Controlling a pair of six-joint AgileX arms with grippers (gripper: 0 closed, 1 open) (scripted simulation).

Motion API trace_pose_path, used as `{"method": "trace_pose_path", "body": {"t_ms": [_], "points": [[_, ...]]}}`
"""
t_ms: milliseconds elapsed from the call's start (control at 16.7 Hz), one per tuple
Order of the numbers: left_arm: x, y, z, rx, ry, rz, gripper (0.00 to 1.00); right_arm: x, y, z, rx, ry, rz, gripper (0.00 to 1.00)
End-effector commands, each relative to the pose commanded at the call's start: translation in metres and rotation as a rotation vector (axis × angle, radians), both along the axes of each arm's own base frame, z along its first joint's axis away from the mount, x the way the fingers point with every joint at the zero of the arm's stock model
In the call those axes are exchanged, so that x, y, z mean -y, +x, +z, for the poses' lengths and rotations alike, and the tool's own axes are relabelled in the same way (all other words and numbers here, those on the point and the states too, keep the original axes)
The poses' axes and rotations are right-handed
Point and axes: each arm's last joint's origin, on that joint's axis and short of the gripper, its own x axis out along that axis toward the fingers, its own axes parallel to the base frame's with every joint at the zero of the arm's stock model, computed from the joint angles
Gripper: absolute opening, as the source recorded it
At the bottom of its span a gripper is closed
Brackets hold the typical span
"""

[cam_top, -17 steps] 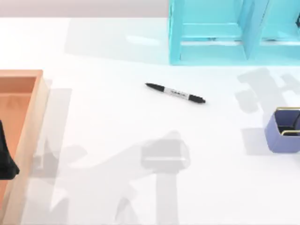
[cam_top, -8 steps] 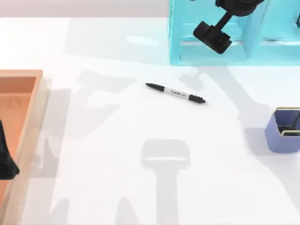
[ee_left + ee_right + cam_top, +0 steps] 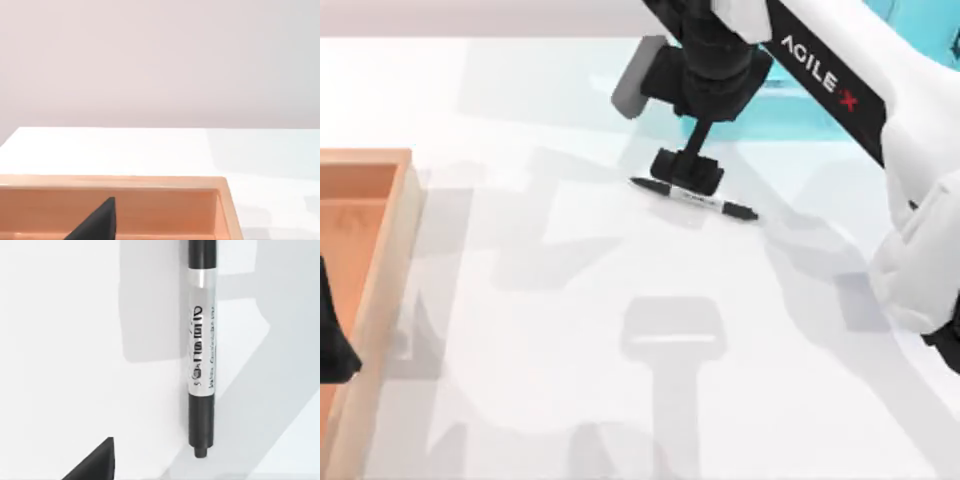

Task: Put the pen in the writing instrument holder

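The pen (image 3: 732, 208) lies flat on the white table, just in front of the cyan shelf unit, with its black pointed end toward the left and its cap toward the right. My right gripper (image 3: 687, 172) hangs directly over the pen's left half, reaching in from the right side. In the right wrist view the pen (image 3: 202, 355) lies close below, and its white barrel with dark print is plain to read. The writing instrument holder is hidden under my right arm. My left gripper (image 3: 332, 340) stays parked over the wooden tray at the left edge.
A large cyan shelf unit (image 3: 800, 110) stands at the back right, partly covered by my right arm. An orange-brown wooden tray (image 3: 370, 165) sits along the left edge, and its rim (image 3: 150, 182) is also in the left wrist view.
My right arm has swung in from the back right and come down over the pen. It now covers the holder. The pen and my left arm have not moved.
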Motion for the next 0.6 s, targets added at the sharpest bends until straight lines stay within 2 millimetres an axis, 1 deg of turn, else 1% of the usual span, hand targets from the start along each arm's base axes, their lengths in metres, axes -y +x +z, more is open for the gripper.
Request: {"method": "trace_pose_path", "body": {"t_ms": [120, 180, 480, 540, 600], "points": [[0.000, 0.000, 0.000, 0.000, 0.000, 0.000, 1.00, -0.006, -0.001, -0.012, -0.021, -0.015, 0.019, 1.00], [0.000, 0.000, 0.000, 0.000, 0.000, 0.000, 1.00, -0.007, -0.001, -0.015, -0.027, -0.019, 0.023, 1.00], [0.000, 0.000, 0.000, 0.000, 0.000, 0.000, 1.00, -0.005, 0.001, -0.017, -0.029, -0.020, 0.017, 1.00], [0.000, 0.000, 0.000, 0.000, 0.000, 0.000, 1.00, -0.006, 0.000, -0.018, -0.029, -0.020, 0.017, 1.00], [0.000, 0.000, 0.000, 0.000, 0.000, 0.000, 1.00, -0.012, -0.002, -0.021, -0.029, -0.020, 0.017, 1.00]]}}
